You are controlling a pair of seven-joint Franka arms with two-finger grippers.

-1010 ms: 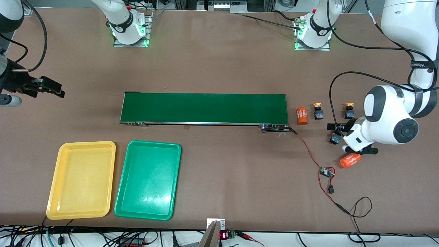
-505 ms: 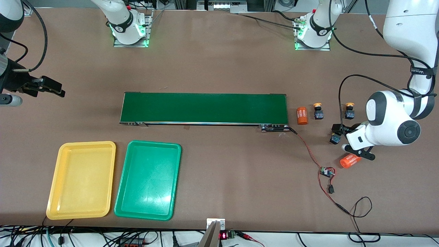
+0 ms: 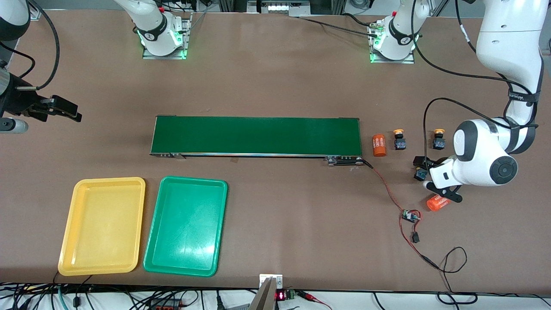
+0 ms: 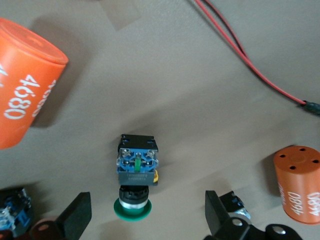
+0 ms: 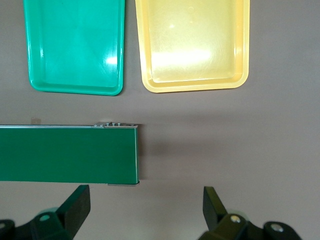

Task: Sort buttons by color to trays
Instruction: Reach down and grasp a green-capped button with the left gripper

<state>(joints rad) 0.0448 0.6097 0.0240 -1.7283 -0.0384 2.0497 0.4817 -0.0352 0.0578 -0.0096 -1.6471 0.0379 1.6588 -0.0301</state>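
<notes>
A brown table [image 3: 275, 77] carries a long dark-green conveyor belt [image 3: 256, 136] across its middle. Nearer the front camera, toward the right arm's end, an empty yellow tray [image 3: 103, 226] and an empty green tray [image 3: 186, 225] lie side by side. Toward the left arm's end, just off the belt, stand an orange cylinder [image 3: 379, 145], two yellow-capped buttons [image 3: 400, 140] [image 3: 438, 139], a green-capped button [image 4: 136, 172], another orange cylinder [image 3: 436, 202], and a small circuit board [image 3: 410, 216] with red wires.

Dark-green conveyor belt [image 3: 256, 135], two orange cylinders [image 3: 379, 145], red-black wiring [image 3: 389, 191]
</notes>
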